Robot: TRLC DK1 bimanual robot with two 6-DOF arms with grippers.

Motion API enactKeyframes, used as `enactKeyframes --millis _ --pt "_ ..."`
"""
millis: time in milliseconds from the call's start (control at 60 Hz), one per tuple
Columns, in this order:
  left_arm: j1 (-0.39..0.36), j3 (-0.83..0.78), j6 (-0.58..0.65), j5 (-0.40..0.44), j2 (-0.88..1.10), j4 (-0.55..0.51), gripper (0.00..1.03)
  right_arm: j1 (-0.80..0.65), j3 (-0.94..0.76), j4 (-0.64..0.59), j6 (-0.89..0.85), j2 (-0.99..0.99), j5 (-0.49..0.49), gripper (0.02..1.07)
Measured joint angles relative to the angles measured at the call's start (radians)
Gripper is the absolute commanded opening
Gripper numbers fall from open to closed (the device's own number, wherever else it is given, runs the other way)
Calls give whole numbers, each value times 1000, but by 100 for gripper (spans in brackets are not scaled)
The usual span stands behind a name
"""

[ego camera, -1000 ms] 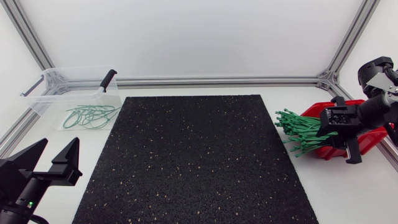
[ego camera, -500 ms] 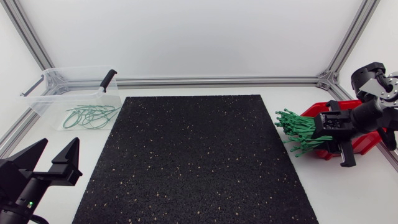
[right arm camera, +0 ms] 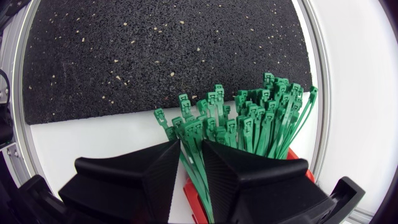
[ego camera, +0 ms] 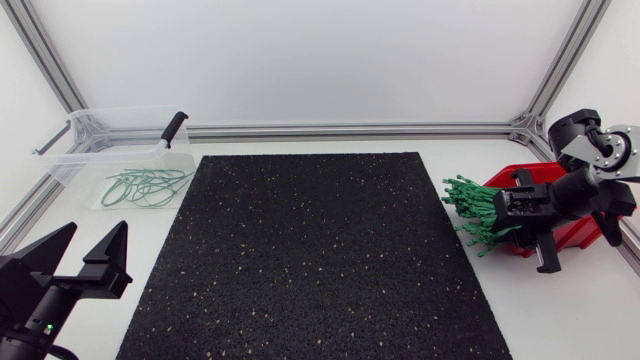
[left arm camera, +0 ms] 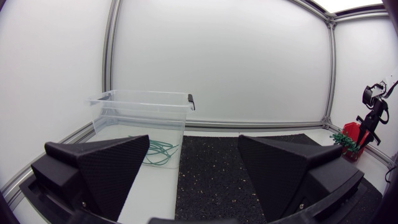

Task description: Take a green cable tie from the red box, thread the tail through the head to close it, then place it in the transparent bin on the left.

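Step in hand: picking. The right gripper (right arm camera: 191,163) pinches several green cable ties (right arm camera: 249,121) at the red box (ego camera: 580,232) (left gripper (left arm camera: 194,168) spread, parked). Next move: lift out one tie only.

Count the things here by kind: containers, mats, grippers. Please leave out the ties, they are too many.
Containers: 2, the clear bin and the red box.
Mats: 1, the black mat.
Grippers: 2, the left gripper and the right gripper.
Total: 5.
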Motion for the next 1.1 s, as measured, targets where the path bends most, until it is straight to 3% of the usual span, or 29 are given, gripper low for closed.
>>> enactKeyframes --millis 617,1100 --pt "0 0 0 0 6 0 99 -45 -25 -72 -26 -101 10 18" --pt "0 0 0 0 12 0 99 -72 59 -97 -10 -117 -72 18"
